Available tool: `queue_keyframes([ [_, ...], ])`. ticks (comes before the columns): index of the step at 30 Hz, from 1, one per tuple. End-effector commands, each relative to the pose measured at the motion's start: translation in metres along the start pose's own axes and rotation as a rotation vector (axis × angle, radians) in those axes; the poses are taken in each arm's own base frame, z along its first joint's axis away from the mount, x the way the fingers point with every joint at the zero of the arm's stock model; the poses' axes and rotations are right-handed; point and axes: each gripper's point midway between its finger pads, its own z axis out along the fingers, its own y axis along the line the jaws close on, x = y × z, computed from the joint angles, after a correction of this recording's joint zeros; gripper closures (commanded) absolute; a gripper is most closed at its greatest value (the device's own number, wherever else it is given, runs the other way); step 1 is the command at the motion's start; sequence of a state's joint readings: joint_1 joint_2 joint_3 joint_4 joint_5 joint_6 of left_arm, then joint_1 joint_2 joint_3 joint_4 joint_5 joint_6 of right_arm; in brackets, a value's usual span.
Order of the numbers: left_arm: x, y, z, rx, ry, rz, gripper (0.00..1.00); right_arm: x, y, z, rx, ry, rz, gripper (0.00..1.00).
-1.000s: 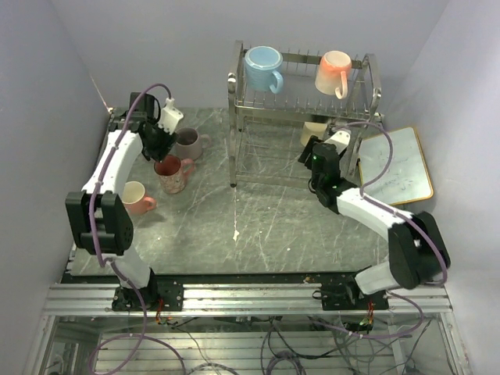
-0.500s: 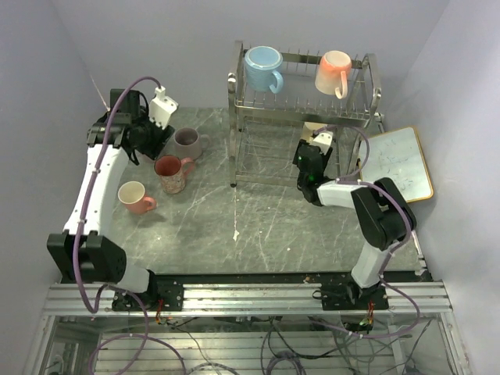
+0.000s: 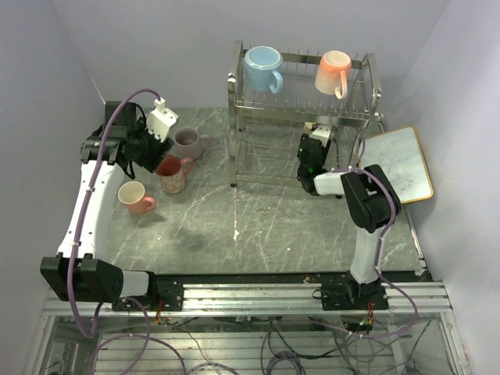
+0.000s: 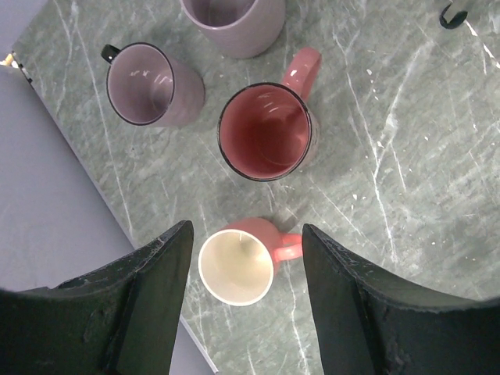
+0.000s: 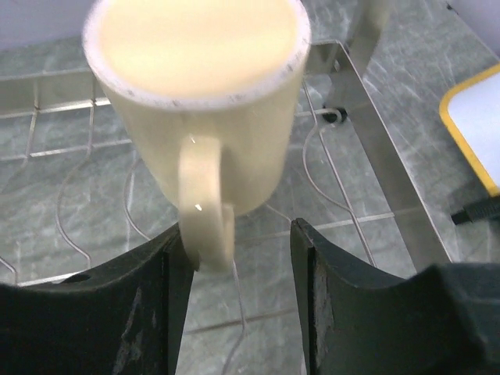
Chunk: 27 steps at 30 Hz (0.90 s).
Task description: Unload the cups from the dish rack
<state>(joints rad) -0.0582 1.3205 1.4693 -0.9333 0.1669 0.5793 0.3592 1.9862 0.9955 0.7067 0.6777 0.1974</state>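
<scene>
the pale yellow cup [image 5: 195, 117] is standing on end on the lower tier of the dish rack [image 3: 234, 117], long axis upright, its handle [image 5: 205, 203] pointing straight at the right gripper [image 5: 238, 242]. the fingers are straddling that handle, partly apart, not yet clamping. only the right wrist view is showing this.

the left gripper [image 4: 246, 230] is hanging wide and empty over four cups on the table [image 3: 273, 226]: mauve cup [image 4: 148, 84], second mauve cup [image 4: 234, 19], red-pink cup [image 4: 264, 131], salmon cup [image 4: 238, 266]. the top view is showing only three there.

light blue cup [image 3: 263, 66] and peach-orange cup [image 3: 333, 70] are sitting on the top tier. seven cups altogether.
</scene>
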Motion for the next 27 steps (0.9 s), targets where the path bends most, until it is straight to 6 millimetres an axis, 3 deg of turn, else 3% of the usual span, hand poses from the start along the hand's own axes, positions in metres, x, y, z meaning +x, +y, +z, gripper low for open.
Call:
queue_keyframes([
  [1, 0.002, -0.010, 0.000, 0.032, -0.017, -0.004, 0.31, -0.008, 0.014, 0.016, -0.028, -0.033, -0.029, 0.52],
  [7, 0.006, -0.015, -0.001, 0.045, -0.004, -0.018, 0.31, -0.002, 0.018, 0.021, -0.030, -0.017, -0.038, 0.70],
  [12, 0.008, -0.017, -0.006, 0.038, -0.016, -0.019, 0.31, -0.009, 0.015, 0.014, -0.028, -0.023, -0.018, 1.00],
  [18, 0.015, -0.024, -0.012, 0.040, -0.015, -0.021, 0.32, -0.026, 0.018, -0.009, -0.046, -0.064, -0.002, 1.00],
  [27, 0.028, -0.031, -0.016, 0.039, 0.005, -0.023, 0.32, -0.025, 0.025, -0.057, -0.080, -0.088, -0.002, 1.00],
])
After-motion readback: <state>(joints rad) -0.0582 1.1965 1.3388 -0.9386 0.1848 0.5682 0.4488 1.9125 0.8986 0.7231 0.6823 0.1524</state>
